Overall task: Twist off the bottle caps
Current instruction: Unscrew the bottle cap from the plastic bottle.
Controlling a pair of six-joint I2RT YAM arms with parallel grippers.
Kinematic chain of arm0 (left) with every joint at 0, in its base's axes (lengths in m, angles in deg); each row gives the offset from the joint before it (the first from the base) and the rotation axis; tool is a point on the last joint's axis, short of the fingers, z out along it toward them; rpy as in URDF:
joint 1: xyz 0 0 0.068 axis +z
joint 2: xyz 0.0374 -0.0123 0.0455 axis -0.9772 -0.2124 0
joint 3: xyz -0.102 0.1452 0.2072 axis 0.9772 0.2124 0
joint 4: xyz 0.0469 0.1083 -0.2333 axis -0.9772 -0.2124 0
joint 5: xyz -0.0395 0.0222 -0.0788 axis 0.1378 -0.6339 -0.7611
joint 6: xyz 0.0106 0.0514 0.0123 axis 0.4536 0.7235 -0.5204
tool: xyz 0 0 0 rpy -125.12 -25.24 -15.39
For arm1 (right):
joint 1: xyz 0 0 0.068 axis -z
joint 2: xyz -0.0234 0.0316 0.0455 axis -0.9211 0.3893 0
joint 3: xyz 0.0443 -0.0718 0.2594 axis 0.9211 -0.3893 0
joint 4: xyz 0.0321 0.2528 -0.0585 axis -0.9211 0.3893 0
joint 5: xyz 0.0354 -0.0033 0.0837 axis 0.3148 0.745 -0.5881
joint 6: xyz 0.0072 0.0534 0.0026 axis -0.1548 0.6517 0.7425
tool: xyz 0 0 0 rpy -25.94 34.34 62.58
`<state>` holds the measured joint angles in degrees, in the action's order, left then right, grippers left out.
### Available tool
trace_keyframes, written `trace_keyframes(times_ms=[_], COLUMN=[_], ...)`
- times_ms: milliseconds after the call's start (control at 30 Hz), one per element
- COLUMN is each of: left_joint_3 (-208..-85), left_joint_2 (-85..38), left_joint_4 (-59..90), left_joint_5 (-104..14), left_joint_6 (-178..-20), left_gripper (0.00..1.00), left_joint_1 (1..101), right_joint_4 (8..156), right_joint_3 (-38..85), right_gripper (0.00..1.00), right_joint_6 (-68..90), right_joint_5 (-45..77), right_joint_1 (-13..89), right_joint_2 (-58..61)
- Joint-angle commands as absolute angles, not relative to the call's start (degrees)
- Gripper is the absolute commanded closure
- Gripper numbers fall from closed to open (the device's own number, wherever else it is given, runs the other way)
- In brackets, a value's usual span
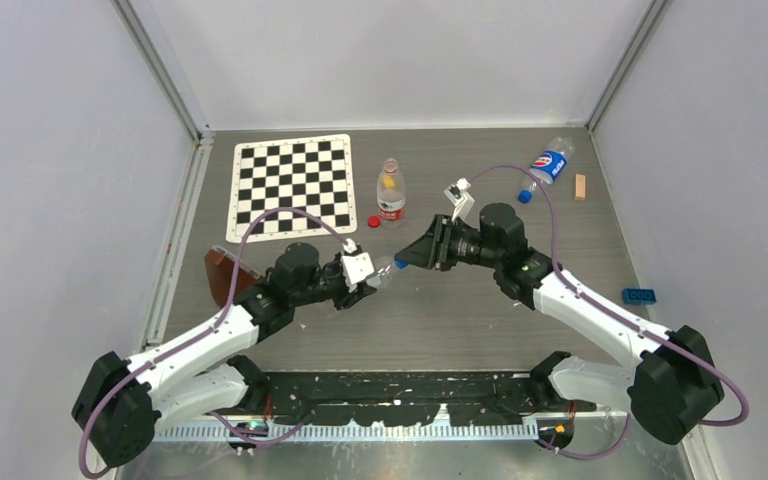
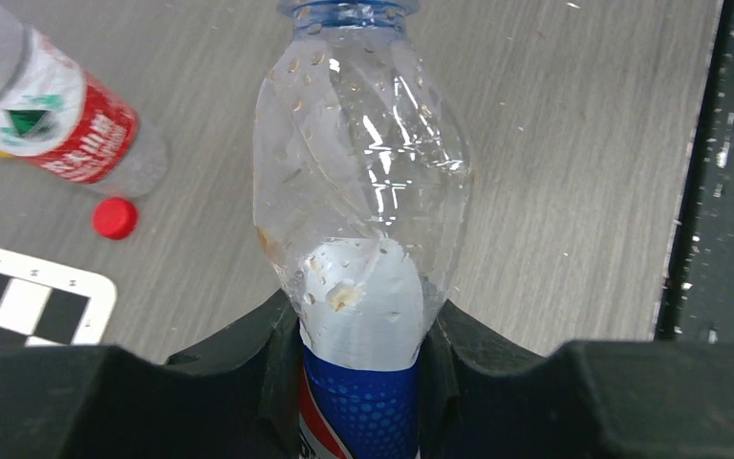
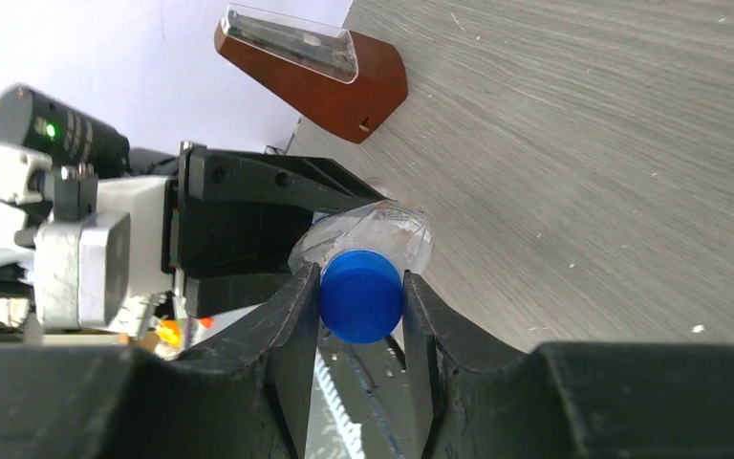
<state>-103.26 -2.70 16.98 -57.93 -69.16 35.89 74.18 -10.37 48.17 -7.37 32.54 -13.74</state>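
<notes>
The right gripper (image 3: 360,279) is pinched on the blue cap (image 3: 361,301), 1 finger on each side, meeting it head-on. That cap sits at the mouth of the held bottle (image 2: 363,172), whose long axis lies roughly level, running from the left gripper (image 2: 363,330), clamped round the labelled body, straight toward the right. The twist axis therefore looks to be the right wrist's own roll. The held bottle seems empty bar droplets. Further back lie the red-labelled bottle (image 1: 391,192) with the red cap (image 1: 373,222) beside it, and the blue-labelled bottle (image 1: 550,163) near the loose blue cap (image 1: 525,196)

Blue-label bottle (image 2: 363,191): horizontal in my left gripper (image 2: 363,320).
Blue cap (image 3: 361,301): pinched in my right gripper (image 3: 359,283).
Red cap (image 1: 373,222): loose, 7 o'clock of red-label bottle (image 1: 391,190).
</notes>
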Motion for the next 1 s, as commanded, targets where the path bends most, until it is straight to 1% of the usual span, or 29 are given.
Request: trace_keyframes(times_ms=[0, 67, 300, 500, 700, 800, 867, 900, 933, 967], left_joint_3=[-109.8, -111.1, -114.3, -114.8, -115.0, -114.8, -114.3, -113.8, -112.7, -111.8], left_joint_2=[-6.9, -8.5, -10.4, -9.9, -9.6, -9.4, -8.9, -8.5, -8.1, -7.4], left_joint_4=[14.5, 13.8, 9.6, 8.7, 9.2, 9.7, 10.1, 10.5, 11.3, 12.2], left_joint_5=[-67.4, -70.0, -79.8, -88.1, -93.6, -93.5, -90.4, -88.1, -85.2, -82.5], left_joint_6=[-72.7, -73.6, -75.1, -74.9, -75.5, -75.9, -75.5, -75.3, -75.1, -74.9], left_gripper=[0.97, 0.97, 0.96, 0.95, 0.95, 0.95, 0.95, 0.95, 0.95, 0.95], left_joint_1=[35.6, 35.6, 36.3, 37.1, 37.4, 37.4, 37.5, 37.5, 37.5, 37.5], right_joint_4=[65.6, 62.9, 55.9, 50.3, 49.4, 49.2, 50.3, 51.0, 52.7, 53.9], right_joint_3=[-14.5, -16.9, -23.7, -27.2, -28.4, -28.5, -27.9, -27.6, -26.5, -25.8], right_gripper=[0.98, 0.99, 0.99, 0.99, 0.99, 0.98, 0.83, 0.67, 0.58, 0.43], right_joint_6=[39.5, 37.9, 32.2, 31.0, 29.8, 29.7, 30.2, 30.5, 31.8, 32.6], right_joint_5=[-11.2, -11.4, -14.6, -21.0, -23.2, -23.1, -20.7, -20.1, -18.8, -18.0], right_joint_1=[32.1, 32.1, 32.1, 31.9, 31.8, 31.7, 31.7, 31.7, 31.7, 31.7], right_joint_2=[-18.1, -19.7, -24.1, -27.2, -28.5, -29.1, -29.5, -29.9, -30.3, -30.6])
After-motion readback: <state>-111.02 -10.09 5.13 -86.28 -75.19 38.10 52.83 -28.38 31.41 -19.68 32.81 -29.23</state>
